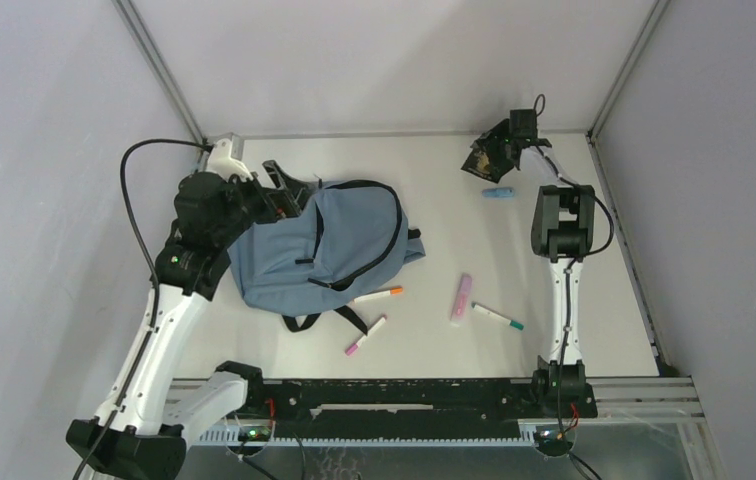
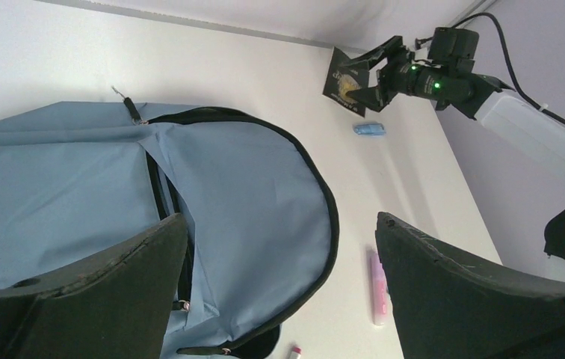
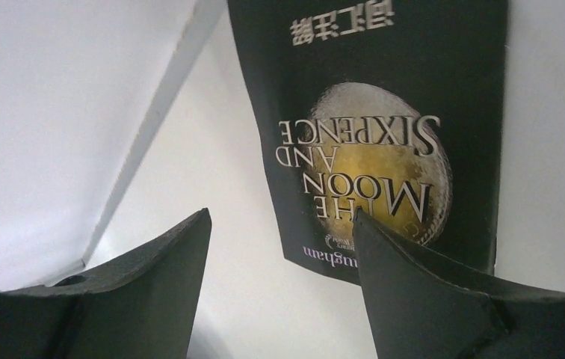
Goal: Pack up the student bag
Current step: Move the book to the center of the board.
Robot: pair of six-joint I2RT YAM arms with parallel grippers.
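Note:
The student bag (image 1: 319,250) is a blue-grey backpack with black trim, lying flat at the table's centre-left; it also fills the left of the left wrist view (image 2: 227,194). My left gripper (image 1: 289,190) is open and empty over the bag's far left end, its jaws wide apart (image 2: 279,224). My right gripper (image 1: 502,140) is open at the far right back, over a black book (image 1: 481,160) titled "The Moon and Sixpence" (image 3: 377,112). Its right finger (image 3: 414,292) overlaps the book's near corner; the jaws (image 3: 279,224) hold nothing.
A small blue object (image 1: 498,192) lies near the book. An orange marker (image 1: 379,296) and a pink marker (image 1: 366,335) lie in front of the bag, a pink highlighter (image 1: 462,297) and a green-capped marker (image 1: 497,317) right of it. Grey walls close in the table on three sides.

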